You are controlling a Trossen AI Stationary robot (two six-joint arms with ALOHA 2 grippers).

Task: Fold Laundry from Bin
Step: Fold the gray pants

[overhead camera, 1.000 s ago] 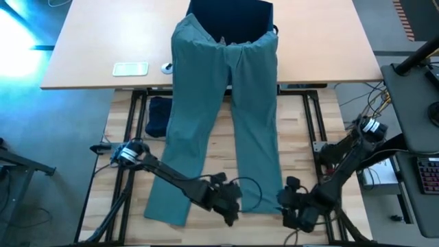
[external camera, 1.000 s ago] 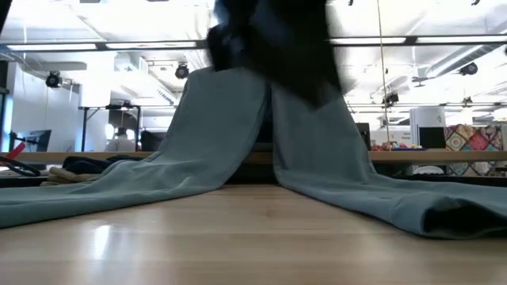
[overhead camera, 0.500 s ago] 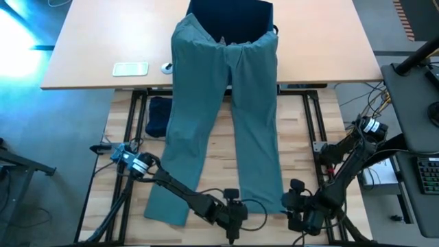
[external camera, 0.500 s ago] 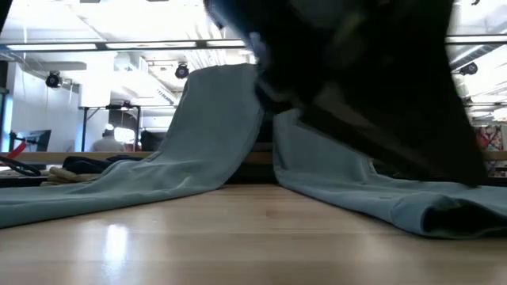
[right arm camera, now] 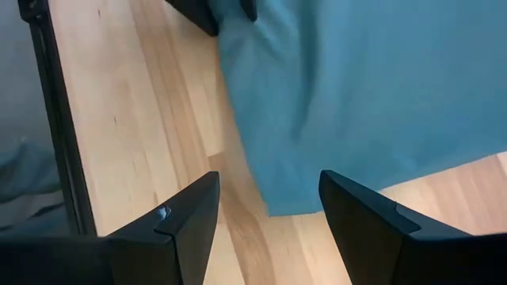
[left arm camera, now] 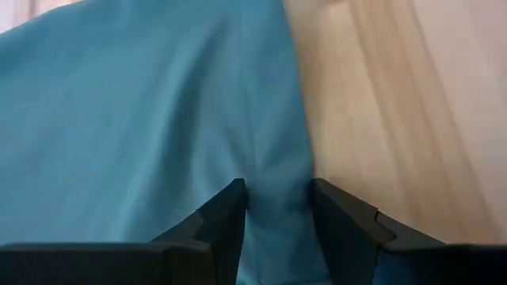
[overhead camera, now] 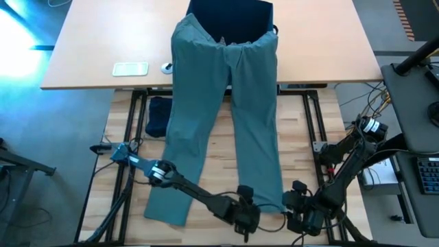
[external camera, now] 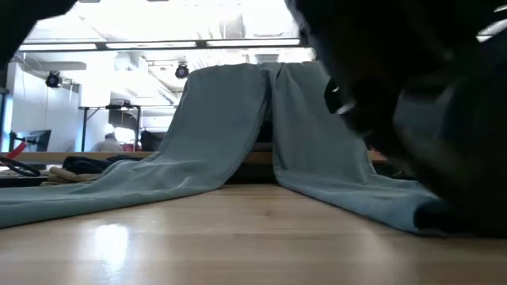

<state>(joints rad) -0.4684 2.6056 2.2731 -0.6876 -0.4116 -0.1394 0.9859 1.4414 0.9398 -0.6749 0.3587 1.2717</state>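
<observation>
I've got the large teal-green cloth trousers (overhead camera: 226, 116) spread flat, waist draped over the navy fabric bin (overhead camera: 230, 15) far ahead. My left hand (left arm camera: 276, 207) is closing on a hem; right hand (right arm camera: 265, 210) hovers released beside it. No fold made yet.

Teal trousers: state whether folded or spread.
Spread. The teal trousers lie full length, both legs flat on the table, waistband draped over the bin; no fold visible.

pale wood table (overhead camera: 82, 62) over grey floor (overhead camera: 41, 130); beyond, white ceiling (external camera: 158, 24), spot lamps (external camera: 53, 79), desks.
</observation>
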